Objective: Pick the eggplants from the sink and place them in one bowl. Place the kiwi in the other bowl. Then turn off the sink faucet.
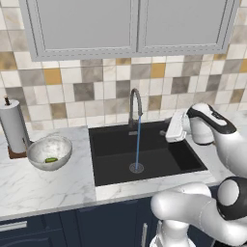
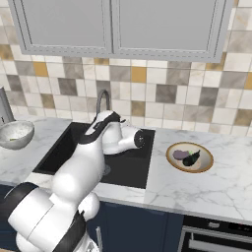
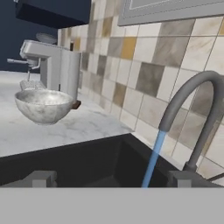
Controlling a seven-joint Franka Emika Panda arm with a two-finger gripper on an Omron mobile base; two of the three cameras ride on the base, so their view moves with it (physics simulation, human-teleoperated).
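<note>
Since my tool (image 1: 170, 131) hangs wide open and empty over the black rectangular sink (image 1: 116, 144), just right of the slim dark-grey gooseneck faucet (image 1: 135, 103), whose water is running, I would reach for its base gently. Both eggplants (image 2: 189, 156) lie in the shallow tan bowl (image 2: 173, 147), the green kiwi (image 1: 50, 159) in the speckled grey bowl (image 1: 36, 149).

A paper towel roll (image 1: 13, 126) stands on the marble counter (image 1: 43, 185).

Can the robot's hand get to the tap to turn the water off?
Probably yes. The gripper hangs open over the sink, beside the faucet, with nothing between them.
</note>
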